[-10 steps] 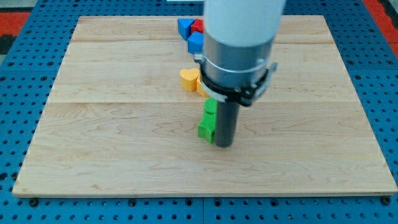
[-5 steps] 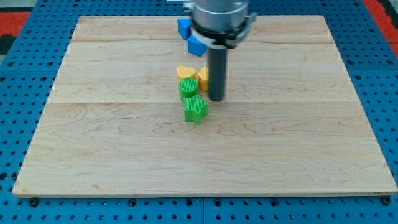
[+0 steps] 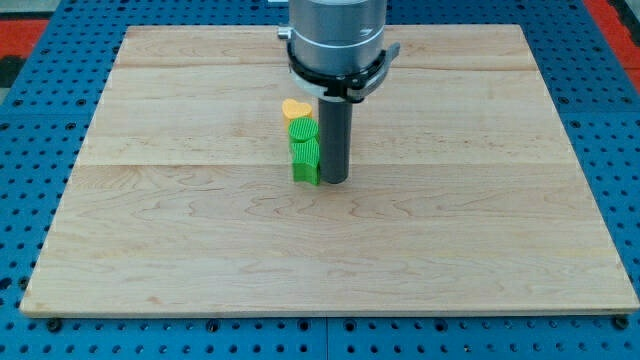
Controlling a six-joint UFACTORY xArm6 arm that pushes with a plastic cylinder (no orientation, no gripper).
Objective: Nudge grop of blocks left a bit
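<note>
My tip [image 3: 334, 181] rests on the wooden board [image 3: 180, 230] near its middle, touching the right side of a green star block [image 3: 304, 160]. A second green block [image 3: 301, 131] sits just above it toward the view's top, and a yellow heart block [image 3: 295, 108] sits above that one. The three form a tight column just left of the rod. The arm's body hides whatever lies behind it near the view's top.
The board lies on a blue pegboard surface [image 3: 40, 150] that surrounds it on all sides. The arm's wide grey body [image 3: 335, 40] covers the top middle of the board.
The rod has moved toward the view's bottom and slightly left, now against the green star. The blue blocks and second yellow block seen earlier are now hidden behind the arm.
</note>
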